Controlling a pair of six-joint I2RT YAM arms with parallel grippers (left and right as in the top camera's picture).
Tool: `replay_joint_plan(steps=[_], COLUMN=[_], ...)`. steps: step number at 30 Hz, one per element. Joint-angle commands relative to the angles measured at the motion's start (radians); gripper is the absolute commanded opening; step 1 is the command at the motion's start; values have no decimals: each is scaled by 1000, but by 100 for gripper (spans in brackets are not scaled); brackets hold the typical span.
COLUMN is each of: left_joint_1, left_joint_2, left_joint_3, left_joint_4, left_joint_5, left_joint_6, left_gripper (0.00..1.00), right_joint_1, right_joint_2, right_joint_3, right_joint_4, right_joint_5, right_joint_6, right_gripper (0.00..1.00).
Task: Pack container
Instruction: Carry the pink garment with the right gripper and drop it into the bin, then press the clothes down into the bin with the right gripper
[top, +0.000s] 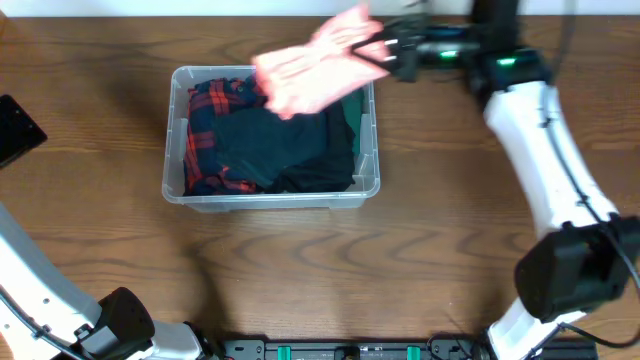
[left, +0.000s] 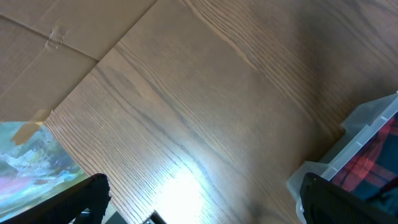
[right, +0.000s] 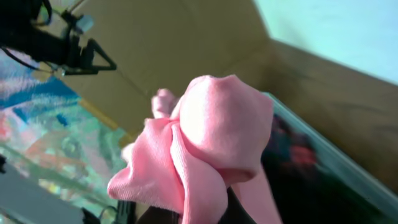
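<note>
The clear plastic container (top: 370, 186) sits at the table's middle left, holding a red-and-black plaid garment (top: 208, 120), a black garment (top: 280, 145) and a green one (top: 353, 112). My right gripper (top: 385, 50) is shut on a pink garment (top: 310, 70), held in the air over the container's far right corner. In the right wrist view the pink garment (right: 205, 137) hides my fingers. My left gripper (left: 199, 199) is open and empty over bare wood, with the container's corner (left: 367, 127) at its right.
Part of my left gripper shows in the air at the overhead view's left edge. Brown cardboard (left: 43, 43) shows beyond the table's edge in the left wrist view. The arm bases stand along the near edge.
</note>
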Motion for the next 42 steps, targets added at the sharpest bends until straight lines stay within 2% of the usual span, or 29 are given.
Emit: replay_joint_plan(steps=[1,5,11,17,22,24,26,31,35,38,42], left_joint_1=[5,5,5,5,5,5,5,5,5,5,5], left_joint_2=[1,1,1,1,1,1,1,1,1,1,1], left_joint_3=[10,10,9,10,10,9,10,10,10,10,10], left_joint_4=[-2,-2,-2,-2,-2,-2,-2,-2,-2,-2,-2], left_joint_5=[-8,-8,-8,-8,-8,-8,-8,-8,-8,-8,-8], left_joint_6=[-13,-13,-13,-13,-13,-13,-13,-13,-13,-13,-13], left_gripper=[98,98,98,98,98,98,98,98,98,98,98], right_joint_1=[127,222,222,231,226,224,224,215,212,213,215], right_joint_2=[25,89,221,413,510,515,496,378,224,125,48], right_joint_3=[-5,-5,-5,-5,-5,-5,-4,-4,-4,-4,-4], right_joint_4=[62,90,100,233,179,134,103,-31,-189,-241,-205], right_joint_5=[111,167,285,312,341,346,346,420,636,713,628], right_joint_6=[106,106,157,383,363,286,242,50,-120,-214,-240], right_gripper=[1,1,1,1,1,2,18,48,59,61,49])
